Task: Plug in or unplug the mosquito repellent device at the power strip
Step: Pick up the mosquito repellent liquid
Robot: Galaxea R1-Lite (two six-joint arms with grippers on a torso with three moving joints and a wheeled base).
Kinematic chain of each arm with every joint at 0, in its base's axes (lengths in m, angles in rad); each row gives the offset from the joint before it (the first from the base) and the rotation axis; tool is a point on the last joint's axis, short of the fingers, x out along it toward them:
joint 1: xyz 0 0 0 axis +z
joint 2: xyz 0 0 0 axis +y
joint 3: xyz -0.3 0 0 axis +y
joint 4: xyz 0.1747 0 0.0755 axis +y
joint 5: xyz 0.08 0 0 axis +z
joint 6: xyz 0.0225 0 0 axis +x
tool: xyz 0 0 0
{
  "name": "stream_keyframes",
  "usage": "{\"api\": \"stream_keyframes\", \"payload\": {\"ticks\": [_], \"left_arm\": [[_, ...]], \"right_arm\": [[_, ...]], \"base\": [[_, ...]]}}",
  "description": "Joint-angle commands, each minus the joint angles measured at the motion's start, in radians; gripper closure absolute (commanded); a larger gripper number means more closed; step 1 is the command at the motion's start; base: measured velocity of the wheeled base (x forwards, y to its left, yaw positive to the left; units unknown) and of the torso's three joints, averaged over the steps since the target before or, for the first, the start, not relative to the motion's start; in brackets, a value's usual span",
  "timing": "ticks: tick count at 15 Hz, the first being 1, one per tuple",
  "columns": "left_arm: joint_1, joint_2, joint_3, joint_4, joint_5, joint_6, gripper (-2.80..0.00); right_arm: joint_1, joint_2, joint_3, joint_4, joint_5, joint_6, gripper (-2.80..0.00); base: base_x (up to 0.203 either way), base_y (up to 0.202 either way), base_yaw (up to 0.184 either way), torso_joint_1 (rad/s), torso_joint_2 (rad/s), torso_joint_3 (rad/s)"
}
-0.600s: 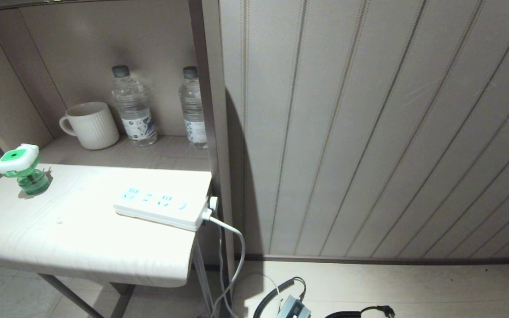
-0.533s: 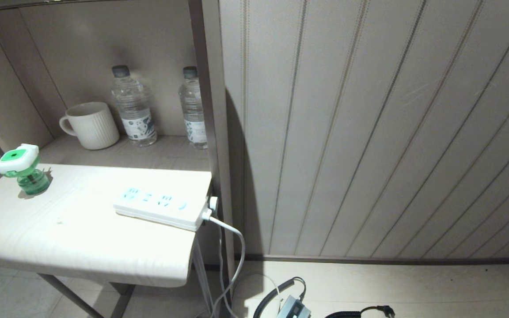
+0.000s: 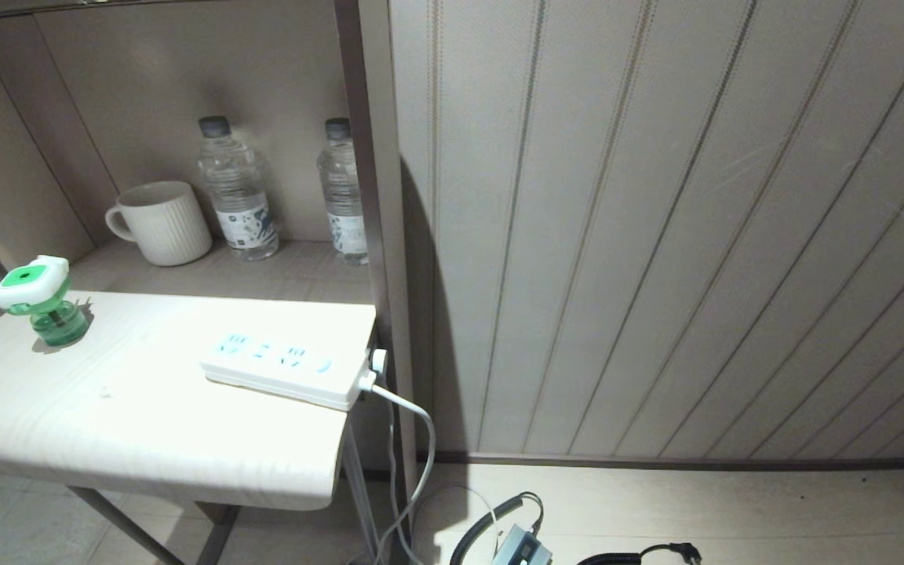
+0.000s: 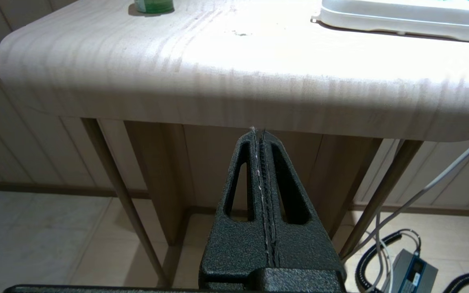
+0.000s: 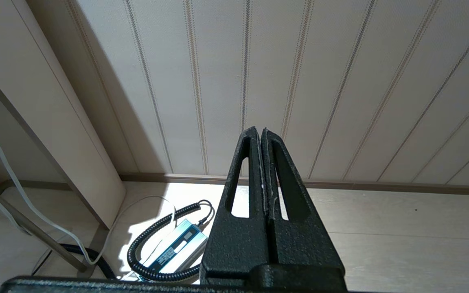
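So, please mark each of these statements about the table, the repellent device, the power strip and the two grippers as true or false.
1. The mosquito repellent device is plugged into the power strip. False: it stands apart on the table, near its far left corner.
2. The power strip lies near the table's right edge. True.
3. The left gripper holds the device. False: it is shut, empty, below the table edge.
4. The right gripper is shut and faces the wall. True.
5. One water bottle stands on the shelf. False: two bottles beside a mug.
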Motion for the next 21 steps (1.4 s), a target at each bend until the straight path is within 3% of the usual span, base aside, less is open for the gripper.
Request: {"api": "stream_keyframes", "payload": {"ticks": [1,5,8,9,12,14,16,18,21], "left_arm": [[0.0,0.011,-0.016,0.006,0.007,-0.001,0.0],[0.0,0.256,-0.316,0.035,0.062,-0.008,0.0],[0.008,0.54,-0.402,-0.122,0.099,0.003,0.0],[0.011,0.626,-0.396,-0.224,0.122,0.007,0.0],[0.016,0.863,-0.298,-0.67,0.225,0.017,0.0],[0.016,0.994,-0.257,-0.864,0.344,0.016,0.0],[0.006,1.046,-0.237,-0.943,0.483,0.009,0.0],[0.003,1.046,-0.228,-0.946,0.517,0.008,0.0],[0.003,1.044,-0.144,-0.936,0.513,0.002,0.0]], "right_arm": [[0.0,0.0,0.0,0.0,0.0,0.0,0.0],[0.0,0.0,0.0,-0.001,0.003,-0.002,0.0],[0.0,0.0,0.0,-0.001,0.003,-0.002,0.0],[0.0,0.0,0.0,-0.001,0.003,-0.002,0.0],[0.0,0.0,0.0,-0.001,0.003,-0.002,0.0],[0.0,0.0,0.0,-0.001,0.003,-0.002,0.0],[0.0,0.0,0.0,-0.001,0.003,-0.002,0.0],[0.0,0.0,0.0,-0.001,0.003,-0.002,0.0],[0.0,0.0,0.0,-0.001,0.003,-0.002,0.0]], "base": [[0.0,0.0,0.0,0.0,0.0,0.0],[0.0,0.0,0.0,0.0,0.0,0.0],[0.0,0.0,0.0,0.0,0.0,0.0],[0.0,0.0,0.0,0.0,0.0,0.0],[0.0,0.0,0.0,0.0,0.0,0.0],[0.0,0.0,0.0,0.0,0.0,0.0],[0.0,0.0,0.0,0.0,0.0,0.0],[0.0,0.0,0.0,0.0,0.0,0.0],[0.0,0.0,0.0,0.0,0.0,0.0]]}}
